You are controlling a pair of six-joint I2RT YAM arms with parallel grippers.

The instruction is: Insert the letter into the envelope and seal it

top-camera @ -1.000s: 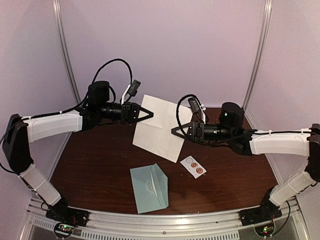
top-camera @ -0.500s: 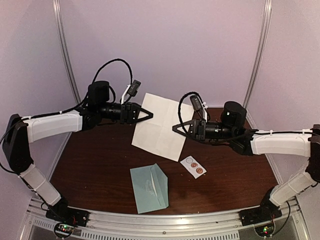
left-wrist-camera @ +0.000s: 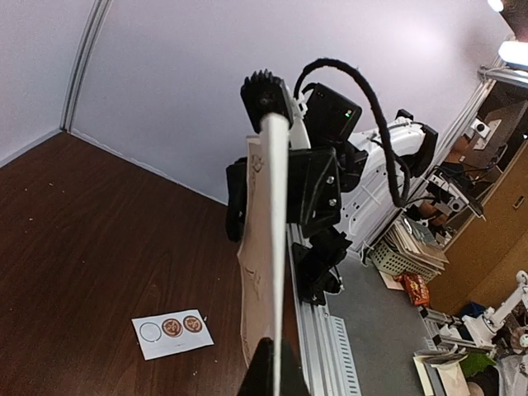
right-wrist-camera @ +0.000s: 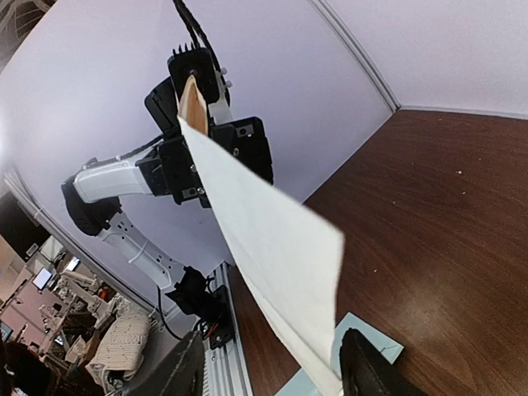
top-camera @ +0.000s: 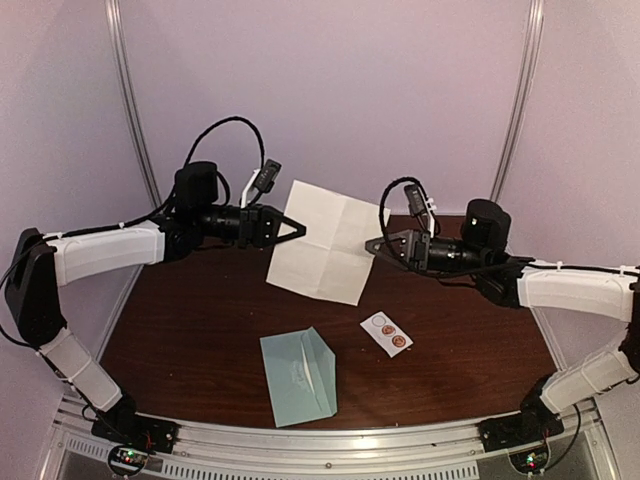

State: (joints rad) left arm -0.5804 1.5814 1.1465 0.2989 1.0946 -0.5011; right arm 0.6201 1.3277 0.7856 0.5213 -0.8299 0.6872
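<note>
Nearest, the envelope [top-camera: 298, 378] lies flat by the table's [top-camera: 200, 330] front edge, pale teal, its pointed flap seemingly open toward the sticker strip [top-camera: 386, 334] just beyond. Farther back, the right gripper [top-camera: 372, 246] has parted its jaws and drawn back off the letter [top-camera: 325, 240]. The creased white sheet now hangs upright from the left gripper [top-camera: 300, 230] alone, clamped at its left edge. Insertion has not begun.

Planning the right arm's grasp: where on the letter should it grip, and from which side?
Grip the free right edge of the letter, about mid-height, coming in from the robot's right with the jaws straddling the sheet. The sheet is held in the air, pinched at its left edge by the left gripper, so the opposite edge probably balances it best. The right gripper is open beside that edge.
</note>
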